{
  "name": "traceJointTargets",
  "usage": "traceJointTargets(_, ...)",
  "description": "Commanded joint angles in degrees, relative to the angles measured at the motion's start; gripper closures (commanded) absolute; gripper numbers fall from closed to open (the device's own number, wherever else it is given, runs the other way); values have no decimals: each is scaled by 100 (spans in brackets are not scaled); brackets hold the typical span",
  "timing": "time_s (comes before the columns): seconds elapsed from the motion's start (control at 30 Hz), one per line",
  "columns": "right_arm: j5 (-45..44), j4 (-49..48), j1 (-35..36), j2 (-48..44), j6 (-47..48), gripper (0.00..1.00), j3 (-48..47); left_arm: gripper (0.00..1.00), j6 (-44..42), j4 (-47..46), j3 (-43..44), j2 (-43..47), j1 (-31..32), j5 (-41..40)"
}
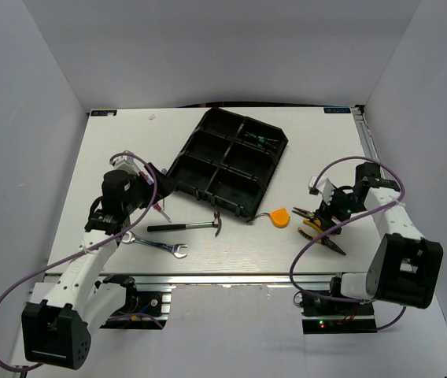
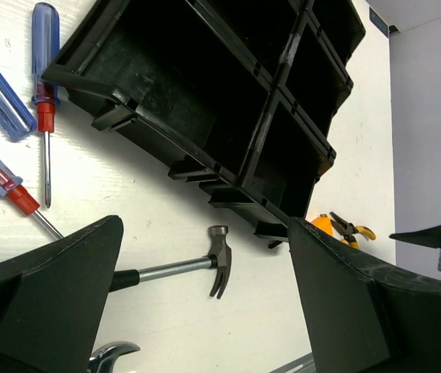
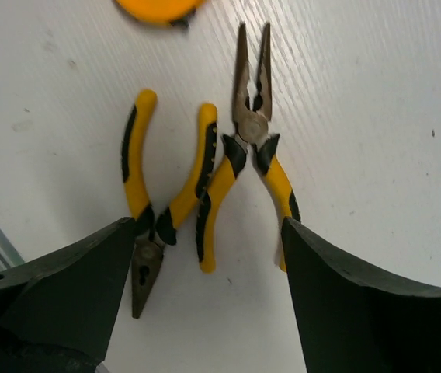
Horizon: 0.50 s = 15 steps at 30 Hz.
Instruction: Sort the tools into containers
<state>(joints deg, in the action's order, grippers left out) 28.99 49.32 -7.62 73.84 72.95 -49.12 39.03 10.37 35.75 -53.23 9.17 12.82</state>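
From above, my left gripper [image 1: 158, 190] hangs by the left corner of the black organizer tray [image 1: 196, 169]. The tray sits askew toward the far edge of the table [image 1: 113, 142], about midway across. A black-green screwdriver [image 1: 260, 140] lies in the tray's corner compartment nearest the table's far right corner. The hammer [image 1: 182, 227] and the wrench [image 1: 155, 245] lie close to the near edge, left of the middle. The orange tape measure [image 1: 279, 216] rests just beside the tray's nearest corner. My right gripper [image 1: 330, 214] hovers over the yellow-handled pliers [image 1: 322, 236], toward the right edge on the near side.

Through my left wrist camera, my left fingers [image 2: 57, 295] are spread wide and hold nothing. The hammer's head lies on the table below the gap, and its shaft runs behind one finger. Three blue-handled screwdrivers [image 2: 44, 54] with red collars lie on the table beside the tray's outer wall. The wrench's end peeks in at the bottom edge.

Through my right wrist camera, my right fingers [image 3: 360, 311] are also spread wide and hold nothing. Two pairs of pliers lie side by side on the table under the gap. The needle-nose pair [image 3: 253, 132] has its jaws toward the tape measure, and the second pair [image 3: 147, 256] has its jaws the opposite way. Their inner handles are touching or very nearly so.
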Motion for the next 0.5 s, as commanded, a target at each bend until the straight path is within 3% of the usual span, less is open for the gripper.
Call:
traceJointTargets(0.0, -184, -326, -170, 340, 475, 20, -88, 2, 35, -27, -94, 260, -21, 89)
traceJointTargets(0.47, -544, -889, -223, 2151, 791, 29, -1143, 2, 96, 290, -77, 568, -29, -34)
